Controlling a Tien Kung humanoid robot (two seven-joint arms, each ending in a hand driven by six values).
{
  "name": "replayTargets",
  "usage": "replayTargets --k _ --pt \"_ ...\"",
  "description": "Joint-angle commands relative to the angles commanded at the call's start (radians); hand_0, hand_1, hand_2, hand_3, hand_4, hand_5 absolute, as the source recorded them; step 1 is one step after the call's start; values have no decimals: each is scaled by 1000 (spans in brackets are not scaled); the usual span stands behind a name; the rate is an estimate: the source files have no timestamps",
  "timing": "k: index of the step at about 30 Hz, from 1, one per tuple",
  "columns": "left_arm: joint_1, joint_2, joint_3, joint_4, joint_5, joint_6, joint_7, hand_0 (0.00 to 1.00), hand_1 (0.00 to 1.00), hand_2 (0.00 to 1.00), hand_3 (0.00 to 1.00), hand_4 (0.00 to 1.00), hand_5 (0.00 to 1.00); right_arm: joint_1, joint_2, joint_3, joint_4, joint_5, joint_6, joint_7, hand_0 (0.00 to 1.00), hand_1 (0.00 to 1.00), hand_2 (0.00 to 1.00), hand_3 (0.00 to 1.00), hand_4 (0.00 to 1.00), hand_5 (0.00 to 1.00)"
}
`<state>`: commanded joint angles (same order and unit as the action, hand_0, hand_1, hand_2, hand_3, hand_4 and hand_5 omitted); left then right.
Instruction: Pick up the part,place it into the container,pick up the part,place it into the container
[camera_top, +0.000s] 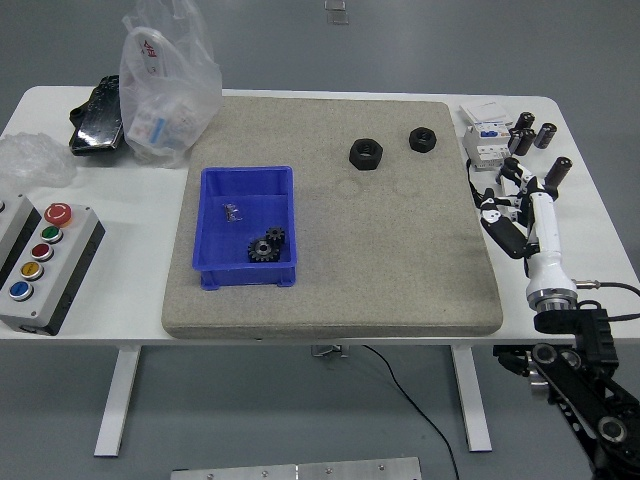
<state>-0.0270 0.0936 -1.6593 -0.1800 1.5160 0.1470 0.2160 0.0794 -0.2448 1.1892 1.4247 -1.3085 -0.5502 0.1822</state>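
Two black hex nuts lie on the grey mat: one near the middle back, one to its right. A blue bin stands on the mat's left part and holds two black gears and a small metal part. My right hand is over the table's right side, just off the mat's right edge, well to the right of both nuts. Its fingers are relaxed and hold nothing. The left arm is out of view.
Several black cylinders and white electrical modules sit at the back right. A clear plastic bag and a black object are at the back left. A button box is at the front left.
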Motion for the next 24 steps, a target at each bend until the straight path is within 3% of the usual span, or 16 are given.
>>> replayTargets --k 10,11,16,17,24 --pt "-4 1 6 0 -12 0 -8 665 521 533 613 715 330 7 6 31 -18 94 41 31 276 514 844 861 446 265" --pt "-5 1 6 0 -11 0 -8 666 522 534 613 715 330 8 8 31 -20 97 45 29 264 498 788 799 437 260" --pt "-6 1 8 0 -15 0 -11 666 522 534 613 715 330 11 10 41 -42 175 92 23 264 498 788 799 437 260" --pt "-6 1 6 0 -14 0 -11 665 522 534 613 715 329 11 10 45 -44 190 102 22 277 505 709 758 419 254" --pt "0 4 3 0 -16 1 -13 665 522 534 613 714 330 8 10 84 -53 283 178 26 276 513 698 729 404 270"
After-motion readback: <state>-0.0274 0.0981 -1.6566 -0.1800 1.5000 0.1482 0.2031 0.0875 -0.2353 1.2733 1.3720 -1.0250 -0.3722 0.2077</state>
